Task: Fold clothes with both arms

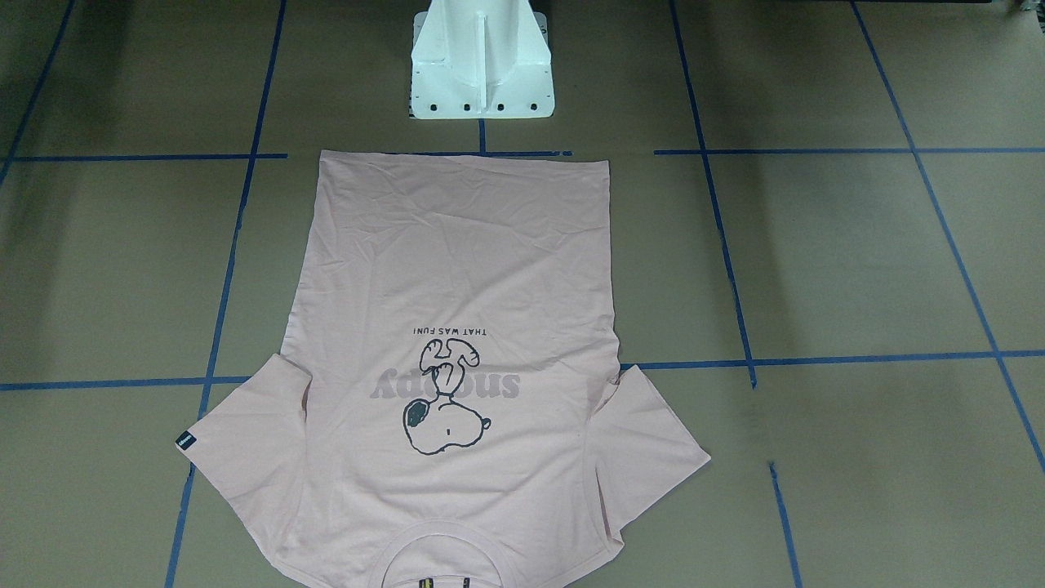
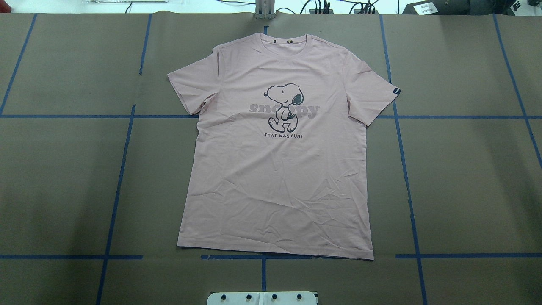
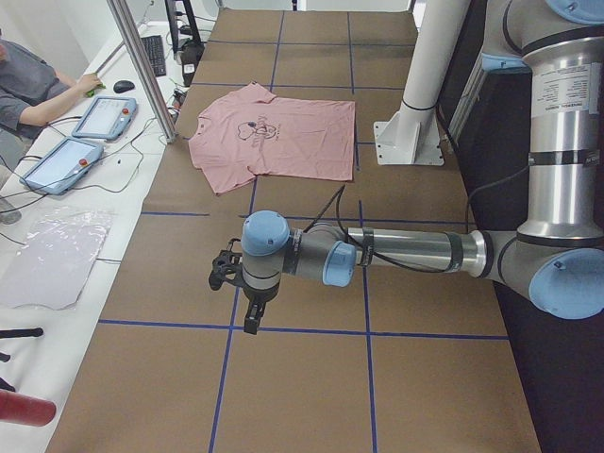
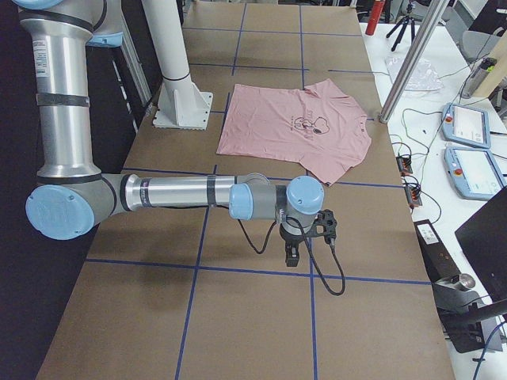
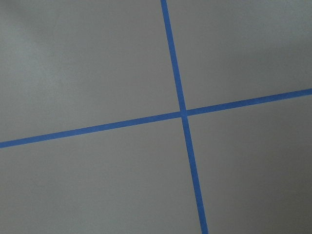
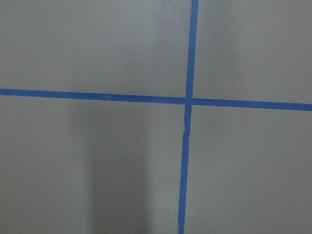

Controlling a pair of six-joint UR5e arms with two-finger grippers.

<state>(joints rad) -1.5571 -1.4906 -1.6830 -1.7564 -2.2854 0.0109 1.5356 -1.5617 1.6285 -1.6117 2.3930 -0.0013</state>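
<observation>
The T-shirt [image 2: 275,169] lies flat, print up, mid-table [image 2: 63,169], with the collar at 12 o'clock in my overhead view, the hem at 6 nearest the pedestal [image 1: 482,65], and sleeves toward 10 and 2. My worry is a lopsided fold: the cloth is rumpled near the hem, so one pinch could catch a single layer while the other takes both and drags the shirt askew. The left gripper [image 3: 251,321] and right gripper [image 4: 291,255] hang well apart from it. I only see them side-on, so I cannot tell how their jaws stand. Both wrist views show only blue tape [image 5: 183,113], and the front view crops the collar.
</observation>
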